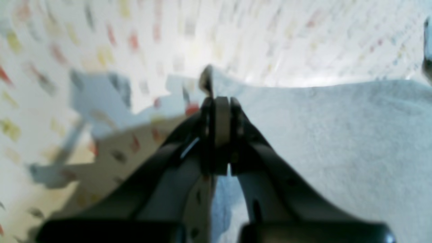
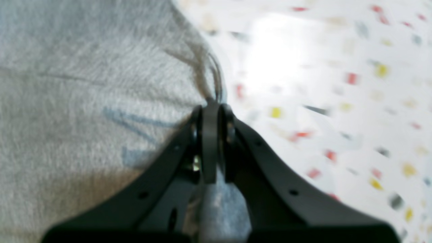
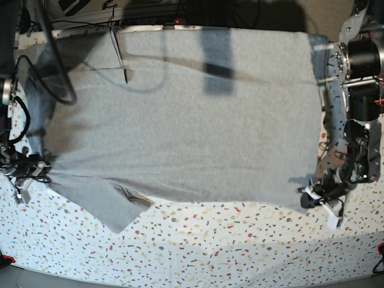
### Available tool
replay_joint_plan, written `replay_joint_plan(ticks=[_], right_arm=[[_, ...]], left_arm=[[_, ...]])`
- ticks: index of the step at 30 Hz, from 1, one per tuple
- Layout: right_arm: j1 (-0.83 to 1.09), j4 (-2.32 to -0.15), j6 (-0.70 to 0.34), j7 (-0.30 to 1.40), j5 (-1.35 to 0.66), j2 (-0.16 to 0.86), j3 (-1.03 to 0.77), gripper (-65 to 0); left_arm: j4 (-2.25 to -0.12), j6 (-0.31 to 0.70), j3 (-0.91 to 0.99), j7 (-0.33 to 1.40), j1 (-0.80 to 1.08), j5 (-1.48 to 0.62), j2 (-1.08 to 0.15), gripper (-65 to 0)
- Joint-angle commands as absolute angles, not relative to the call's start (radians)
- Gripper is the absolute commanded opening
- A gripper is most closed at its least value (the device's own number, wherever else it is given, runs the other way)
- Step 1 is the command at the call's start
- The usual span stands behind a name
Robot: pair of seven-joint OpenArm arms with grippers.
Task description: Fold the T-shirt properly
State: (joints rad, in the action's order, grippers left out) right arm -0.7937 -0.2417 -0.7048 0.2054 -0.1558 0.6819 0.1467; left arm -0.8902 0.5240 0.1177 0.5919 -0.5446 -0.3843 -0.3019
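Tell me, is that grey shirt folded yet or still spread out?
Spread out. The T-shirt lies as one wide flat sheet; only one sleeve pokes out below.

Left claw (image 1: 217, 111): closed, jaws pinching an edge of the T-shirt (image 1: 337, 141), fabric squeezed between black fingers (image 1: 236, 128). In base view, left claw (image 3: 312, 195) low at the T-shirt's (image 3: 192, 114) corner on that view's right, arm rising behind it along the garment's side edge, wrist bent inward toward the cloth.

Right claw (image 2: 212, 114): closed likewise, gripping a bunched fold of the T-shirt (image 2: 84, 101) at its rim. In base view, right claw (image 3: 35, 165) at the opposite edge of the T-shirt, just above the hanging sleeve, cabled arm upright beside it.
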Motion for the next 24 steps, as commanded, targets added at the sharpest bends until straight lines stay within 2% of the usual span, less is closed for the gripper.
replay_joint_plan(ticks=[1, 7, 13, 24], right_arm=[[-0.828, -0.258, -0.698, 0.186, -0.188, 0.727, 0.144, -65.0], [-0.828, -0.26, -0.698, 0.195, -0.299, 0.815, 0.144, -65.0], [-0.8, -0.267, -0.698, 0.191, -0.303, 0.863, 0.144, -65.0], [-0.536, -0.519, -0.698, 0.248, -0.529, 0.92, 0.144, -65.0]], left_arm=[[-0.953, 0.504, 0.121, 0.593, -0.558, -0.393, -0.313, -65.0], [-1.168, 0.496, 0.125, 0.641, -0.461, -0.341, -0.313, -65.0], [-1.201, 0.474, 0.125, 0.643, -0.383, -0.351, -0.313, -65.0], [-1.39, 0.474, 0.125, 0.69, -0.315, -0.368, -0.307, -65.0]])
